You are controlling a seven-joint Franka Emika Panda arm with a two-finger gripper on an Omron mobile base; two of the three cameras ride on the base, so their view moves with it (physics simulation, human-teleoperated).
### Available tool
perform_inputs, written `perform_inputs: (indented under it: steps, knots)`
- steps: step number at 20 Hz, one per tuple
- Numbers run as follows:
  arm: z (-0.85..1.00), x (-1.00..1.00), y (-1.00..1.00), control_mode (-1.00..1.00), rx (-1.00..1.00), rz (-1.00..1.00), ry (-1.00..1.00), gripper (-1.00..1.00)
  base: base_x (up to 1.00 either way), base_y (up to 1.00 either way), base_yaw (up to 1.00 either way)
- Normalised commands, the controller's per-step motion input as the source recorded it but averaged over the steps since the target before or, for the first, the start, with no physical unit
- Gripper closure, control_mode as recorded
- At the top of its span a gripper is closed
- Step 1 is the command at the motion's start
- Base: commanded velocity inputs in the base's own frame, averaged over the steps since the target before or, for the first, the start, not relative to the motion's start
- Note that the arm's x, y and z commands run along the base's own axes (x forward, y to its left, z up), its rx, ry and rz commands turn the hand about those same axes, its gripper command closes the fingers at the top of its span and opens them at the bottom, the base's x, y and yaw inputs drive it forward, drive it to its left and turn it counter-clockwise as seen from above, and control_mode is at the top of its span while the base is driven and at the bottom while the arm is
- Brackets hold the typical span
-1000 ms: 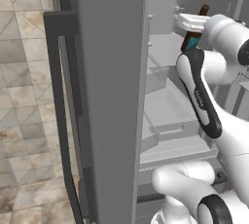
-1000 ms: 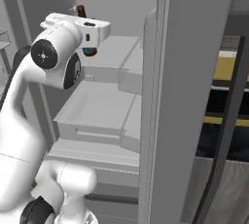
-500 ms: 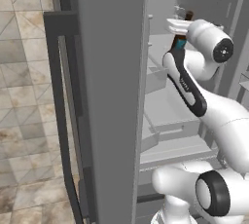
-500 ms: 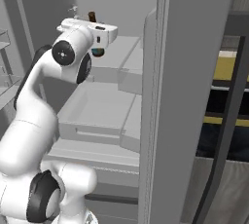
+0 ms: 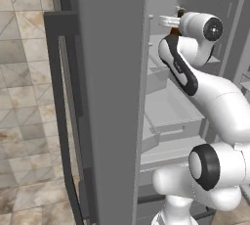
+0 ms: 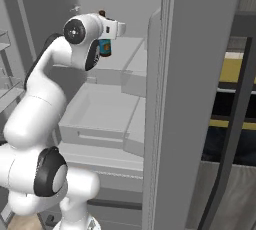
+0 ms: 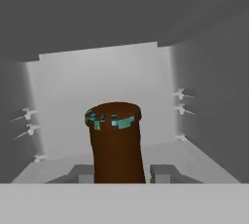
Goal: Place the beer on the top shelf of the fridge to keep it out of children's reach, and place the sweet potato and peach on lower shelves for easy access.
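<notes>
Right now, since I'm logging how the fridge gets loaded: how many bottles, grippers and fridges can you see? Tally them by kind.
Beer bottle: 1, clamped in the gripper
Gripper: 1
Fridge: 1, standing open
Total: 3

Inside the open fridge (image 6: 200, 99), pale-grey panels stack up one over another. The top shelf (image 6: 127, 49) runs wide and flat to the back wall, its surface plain grey. Below it, the lower shelves (image 6: 102, 114) step down with grey drawer fronts, again plain grey. In the hand view, the top shelf (image 7: 194, 162) stretches flat ahead.
</notes>
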Motion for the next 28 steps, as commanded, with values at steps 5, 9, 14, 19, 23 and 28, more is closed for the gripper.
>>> perform_inputs:
  steps: [5, 9, 14, 19, 23, 28]
  knots:
    - [-0.31, 0.50, 0.00, -1.00, 0.00, 0.01, 0.00, 1.00, 0.00, 0.00, 0.00]
    - [-0.41, 0.46, 0.00, -1.00, 0.00, 0.02, 0.00, 1.00, 0.00, 0.00, 0.00]
    - [-0.39, 0.44, 0.00, -1.00, 0.00, 0.02, 0.00, 1.00, 0.00, 0.00, 0.00]
    - [-0.32, 0.45, 0.00, -1.00, 0.00, 0.01, 0.00, 1.00, 0.00, 0.00, 0.00]
    - [-0.22, 0.49, 0.00, -1.00, 0.00, 0.00, 0.00, 1.00, 0.00, 0.00, 0.00]
    - [-0.21, 0.44, 0.00, -1.00, 0.00, 0.00, 0.00, 1.00, 0.00, 0.00, 0.00]
